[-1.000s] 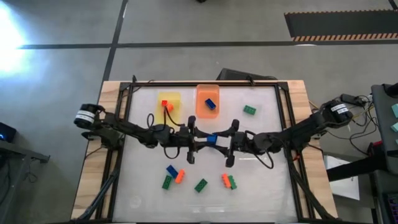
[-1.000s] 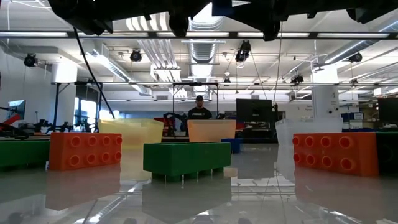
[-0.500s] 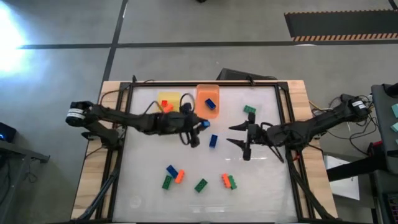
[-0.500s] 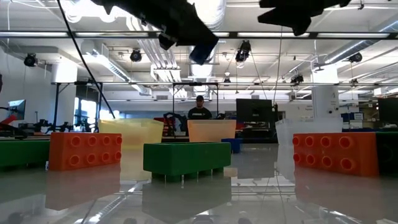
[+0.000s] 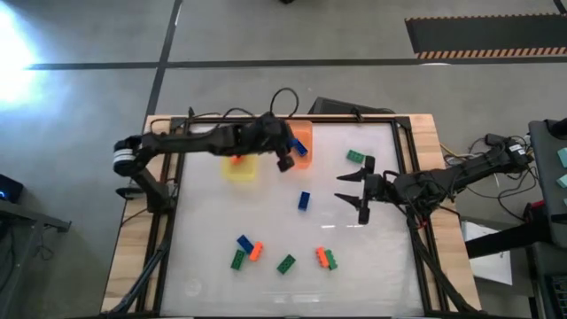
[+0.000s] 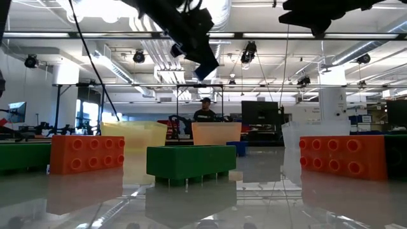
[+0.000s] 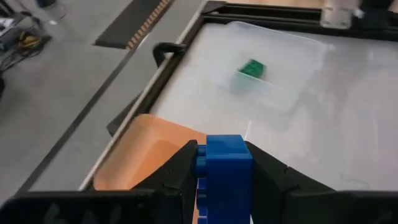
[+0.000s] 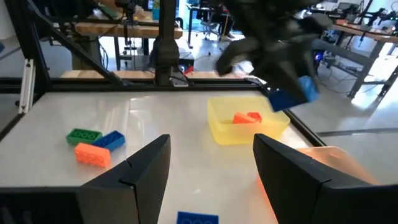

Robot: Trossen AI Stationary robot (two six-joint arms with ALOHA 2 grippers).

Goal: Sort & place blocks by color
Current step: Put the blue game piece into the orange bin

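Left end effector (image 7: 225,180) clamped on blue block (image 7: 227,163), seemingly above orange tray (image 7: 146,149); right end effector (image 5: 353,190) (waiting) apart

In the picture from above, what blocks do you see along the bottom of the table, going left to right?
Green block → blue block → orange block → green block → orange block → green block.

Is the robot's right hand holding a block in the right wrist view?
No: the right hand is open, with nothing between its fingers; a blue block lies on the table below.
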